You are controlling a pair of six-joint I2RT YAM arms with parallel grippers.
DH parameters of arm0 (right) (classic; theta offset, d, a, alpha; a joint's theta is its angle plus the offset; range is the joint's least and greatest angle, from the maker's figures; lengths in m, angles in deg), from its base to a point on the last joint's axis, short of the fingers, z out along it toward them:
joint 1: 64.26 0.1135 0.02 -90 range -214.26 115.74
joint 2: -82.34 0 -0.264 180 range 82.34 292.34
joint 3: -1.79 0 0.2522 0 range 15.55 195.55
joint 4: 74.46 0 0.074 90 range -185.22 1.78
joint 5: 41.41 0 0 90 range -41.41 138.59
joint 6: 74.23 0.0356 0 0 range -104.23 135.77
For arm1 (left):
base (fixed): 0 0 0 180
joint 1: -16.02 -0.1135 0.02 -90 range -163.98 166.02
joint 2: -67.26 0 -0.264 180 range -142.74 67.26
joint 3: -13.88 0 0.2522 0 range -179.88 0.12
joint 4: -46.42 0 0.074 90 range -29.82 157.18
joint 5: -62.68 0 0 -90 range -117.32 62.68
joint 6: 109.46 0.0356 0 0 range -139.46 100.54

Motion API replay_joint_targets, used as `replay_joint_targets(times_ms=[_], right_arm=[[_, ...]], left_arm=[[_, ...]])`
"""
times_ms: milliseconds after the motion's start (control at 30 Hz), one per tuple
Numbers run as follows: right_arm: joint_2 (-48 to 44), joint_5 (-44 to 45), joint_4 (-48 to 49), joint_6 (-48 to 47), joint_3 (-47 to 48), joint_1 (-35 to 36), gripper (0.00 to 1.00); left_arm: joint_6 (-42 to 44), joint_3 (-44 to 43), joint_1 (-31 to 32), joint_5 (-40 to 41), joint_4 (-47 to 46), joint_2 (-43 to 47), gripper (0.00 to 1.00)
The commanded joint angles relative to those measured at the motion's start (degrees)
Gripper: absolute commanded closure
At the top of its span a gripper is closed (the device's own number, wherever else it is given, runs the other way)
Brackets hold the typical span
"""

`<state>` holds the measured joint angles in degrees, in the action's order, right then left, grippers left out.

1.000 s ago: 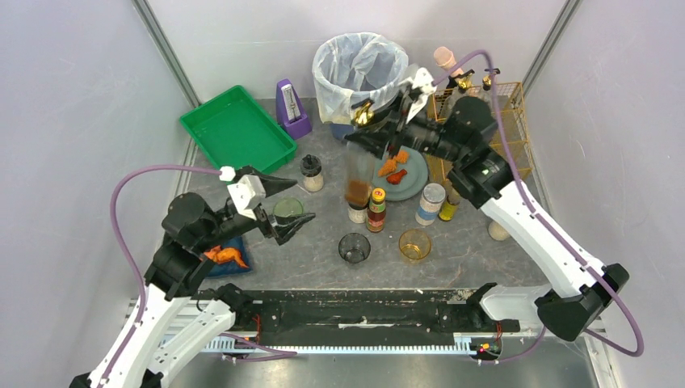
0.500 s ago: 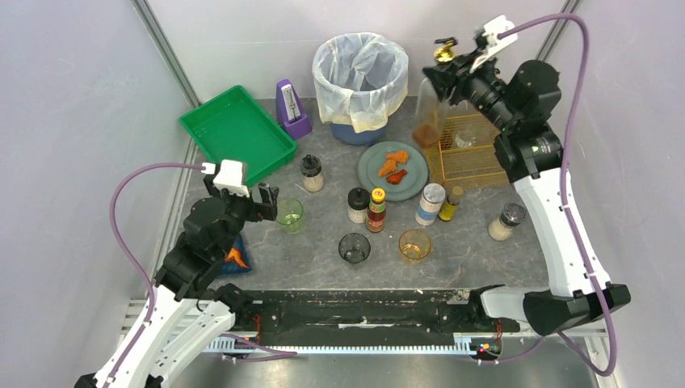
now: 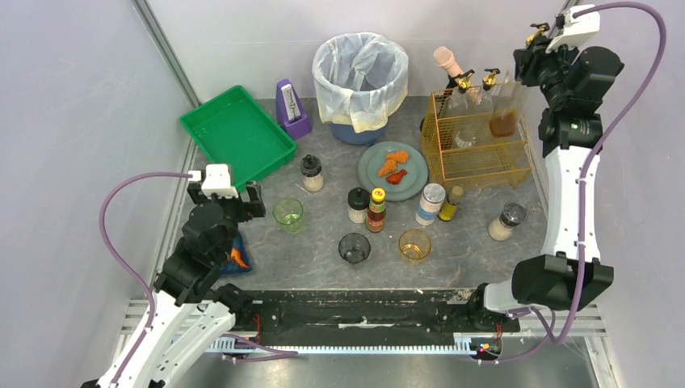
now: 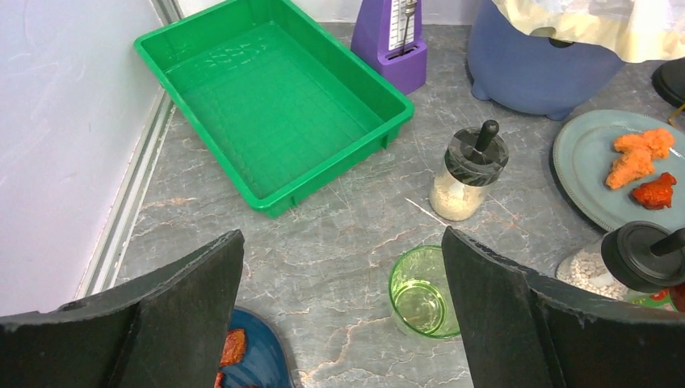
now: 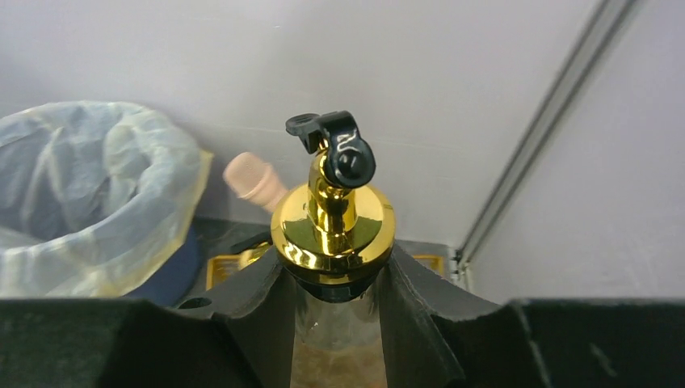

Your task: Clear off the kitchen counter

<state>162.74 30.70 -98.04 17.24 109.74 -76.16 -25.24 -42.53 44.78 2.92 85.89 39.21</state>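
Note:
The kitchen counter (image 3: 323, 242) (image 4: 323, 218) is dark grey marbled stone. High at the back right, my right gripper (image 3: 529, 61) (image 5: 335, 283) is shut on the neck of a glass bottle (image 3: 505, 117) (image 5: 334, 234) with a gold pourer and brown liquid. The bottle's lower part shows at the right rear corner of the gold wire basket (image 3: 476, 158). My left gripper (image 3: 234, 206) (image 4: 339, 315) hangs open and empty at the left. A green glass (image 3: 288, 214) (image 4: 422, 295) stands on the counter just inside its right finger (image 4: 501, 315), untouched.
A green tray (image 3: 236, 133), a purple metronome (image 3: 291, 109) and a lined bin (image 3: 359, 77) stand at the back. A grey plate (image 3: 416, 182) holds orange food, a blue plate (image 4: 254, 356) lies under my left finger. Shakers, bottles, a can and two glasses stand mid-counter. A black rail (image 3: 355, 311) runs along the front.
My right arm swung the bottle from above the grey plate up and right to the basket. My left gripper opened wider and drew back left from the green glass.

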Motion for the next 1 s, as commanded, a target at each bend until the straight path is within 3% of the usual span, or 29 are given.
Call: replay_joint_targets(times_ms=[0,333,733,967], right_arm=[[2.64,-0.51,12.99,1.1,6.01,-3.28,1.0],[10.91,-3.93,28.8,6.09,6.09,-7.12,1.0],[19.24,-11.51,36.05,6.52,7.5,-8.13,1.0],[20.84,-15.19,39.64,5.8,1.31,-8.94,1.0]], left_arm=[[-2.68,0.46,-0.84,2.11,-1.87,0.17,0.02],[-2.75,0.96,-5.53,-0.85,-3.12,-1.63,0.03],[-3.18,1.45,-11.01,-5.09,-4.4,-4.06,0.03],[-3.18,1.45,-11.78,-6.32,-4.93,-4.93,0.03]])
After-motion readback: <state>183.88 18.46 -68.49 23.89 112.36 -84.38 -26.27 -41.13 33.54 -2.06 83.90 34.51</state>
